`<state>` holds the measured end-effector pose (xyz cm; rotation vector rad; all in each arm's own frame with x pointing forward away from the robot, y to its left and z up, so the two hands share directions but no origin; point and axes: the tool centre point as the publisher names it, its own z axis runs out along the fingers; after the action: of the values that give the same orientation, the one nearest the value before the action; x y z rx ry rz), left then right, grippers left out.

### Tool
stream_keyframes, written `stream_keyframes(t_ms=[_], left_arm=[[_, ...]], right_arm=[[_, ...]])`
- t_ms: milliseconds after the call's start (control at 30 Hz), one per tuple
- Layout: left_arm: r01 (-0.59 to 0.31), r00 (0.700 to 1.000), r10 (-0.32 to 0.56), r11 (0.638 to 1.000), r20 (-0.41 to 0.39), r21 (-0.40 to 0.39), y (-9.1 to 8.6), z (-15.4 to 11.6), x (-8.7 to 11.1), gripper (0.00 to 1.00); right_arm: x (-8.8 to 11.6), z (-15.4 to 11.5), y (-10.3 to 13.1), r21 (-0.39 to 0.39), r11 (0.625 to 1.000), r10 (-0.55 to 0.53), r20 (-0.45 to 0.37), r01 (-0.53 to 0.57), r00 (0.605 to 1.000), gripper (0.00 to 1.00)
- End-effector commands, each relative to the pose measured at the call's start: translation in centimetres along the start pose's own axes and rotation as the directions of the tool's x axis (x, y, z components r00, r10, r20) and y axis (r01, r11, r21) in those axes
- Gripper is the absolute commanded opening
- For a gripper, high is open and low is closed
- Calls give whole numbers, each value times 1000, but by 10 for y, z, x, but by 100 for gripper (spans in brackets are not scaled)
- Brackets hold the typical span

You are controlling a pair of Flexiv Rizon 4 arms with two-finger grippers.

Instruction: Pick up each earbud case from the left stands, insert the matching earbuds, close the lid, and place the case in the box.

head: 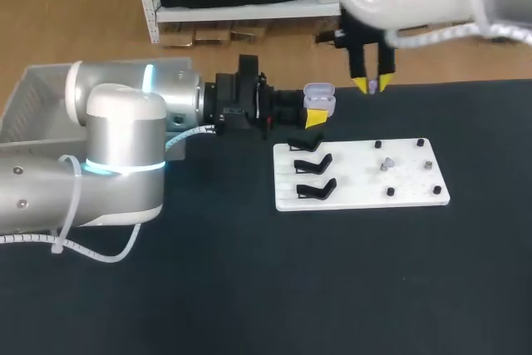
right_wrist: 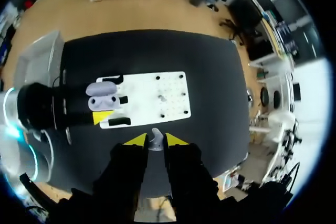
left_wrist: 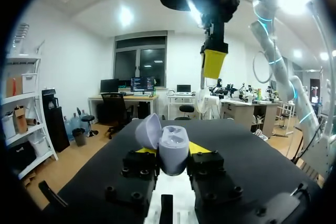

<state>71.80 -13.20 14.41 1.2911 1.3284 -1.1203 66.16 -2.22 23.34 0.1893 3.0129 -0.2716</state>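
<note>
My left gripper (head: 316, 112) is shut on an open lavender earbud case (head: 319, 98), held above the table just behind the white board (head: 362, 193). In the left wrist view the case (left_wrist: 173, 150) sits upright between the fingers with its lid (left_wrist: 148, 130) tipped back. My right gripper (head: 373, 85) hangs a little to the right of the case, shut on a small lavender earbud (right_wrist: 156, 141). One more earbud (head: 386, 164) rests on the board among the pegs. Black stands (head: 315, 176) line the board's left side.
A translucent bin (head: 33, 97) stands at the table's far left, behind my left arm. The white board carries several dark pegs (head: 391, 192) on its right half. Dark tabletop (head: 332, 288) stretches in front of the board.
</note>
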Motion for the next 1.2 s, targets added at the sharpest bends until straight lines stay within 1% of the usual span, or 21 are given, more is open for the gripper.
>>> stream_keyframes(t_ms=[33, 67, 100, 133, 167, 667, 700, 867, 1000, 1133, 1200], left_arm=[[-5, 1000, 5, 1000, 8, -5, -1, 0, 2, 0], [-5, 1000, 5, 1000, 8, -5, -1, 0, 2, 0], [-5, 1000, 5, 1000, 8, -5, -1, 0, 2, 0], [-5, 1000, 5, 1000, 8, -5, -1, 0, 2, 0], [-5, 1000, 5, 1000, 8, -5, -1, 0, 2, 0], [-5, 1000, 5, 1000, 8, -5, -1, 0, 2, 0], [-5, 1000, 5, 1000, 8, -5, -1, 0, 2, 0], [-5, 1000, 5, 1000, 8, -5, -1, 0, 2, 0], [-5, 1000, 5, 1000, 8, -5, -1, 0, 2, 0], [-5, 1000, 5, 1000, 8, -5, -1, 0, 2, 0], [-5, 1000, 5, 1000, 8, -5, -1, 0, 2, 0]], right_arm=[[-3, 2, 13, 82, 723, 685, 43, -686, 727, 0], [-2, 2, 14, 79, 714, 694, 53, -696, 718, 0], [-2, 1, 15, 71, 715, 693, 61, -696, 718, 0], [-1, 0, 16, 75, 694, 714, 62, -716, 698, 0], [-2, -2, 17, 54, 741, 664, 87, -669, 742, 0], [-2, -2, 17, 54, 741, 664, 87, -669, 742, 0], [-4, -2, 21, 49, 733, 674, 76, -678, 734, 0], [-13, 0, 37, -16, 746, 666, 27, -666, 746, 0], [-20, 1, 50, -54, 761, 649, 68, -647, 758, 0], [-26, 5, 62, -79, 785, 619, 70, -614, 782, 0], [-28, 10, 66, -73, 795, 606, 58, -602, 793, 0]])
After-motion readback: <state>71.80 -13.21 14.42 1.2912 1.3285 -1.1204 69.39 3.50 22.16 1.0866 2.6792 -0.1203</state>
